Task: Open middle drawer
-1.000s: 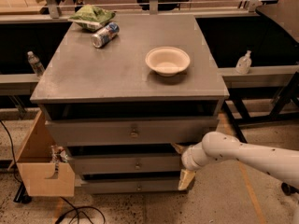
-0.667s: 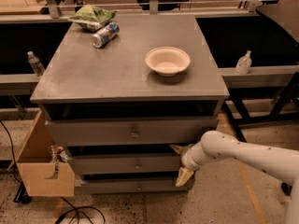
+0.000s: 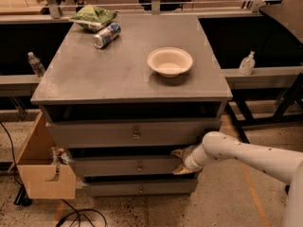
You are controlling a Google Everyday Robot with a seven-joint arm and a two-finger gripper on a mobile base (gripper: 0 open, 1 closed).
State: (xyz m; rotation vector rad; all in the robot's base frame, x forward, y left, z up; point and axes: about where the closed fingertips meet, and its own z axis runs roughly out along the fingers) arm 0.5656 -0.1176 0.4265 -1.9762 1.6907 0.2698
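Observation:
The middle drawer (image 3: 118, 166) is the grey front with a small brass knob (image 3: 139, 167), between the taller top drawer (image 3: 94, 134) and the slimmer bottom drawer (image 3: 113, 188) of a grey cabinet. My gripper (image 3: 179, 161) is at the right end of the middle drawer front, well right of the knob. Its two tan fingers are spread, one at the drawer's upper edge and one at its lower edge. The white arm (image 3: 246, 156) reaches in from the right.
On the cabinet top (image 3: 94, 74) stand a white bowl (image 3: 169, 61), a can lying on its side (image 3: 106, 35) and a green bag (image 3: 92, 15). A cardboard box (image 3: 45, 178) sits at the cabinet's left. Benches with bottles (image 3: 246, 63) flank it. A cable (image 3: 80, 215) lies on the floor.
My gripper has partly closed at the right end of the middle drawer front. The drawers have not visibly moved.

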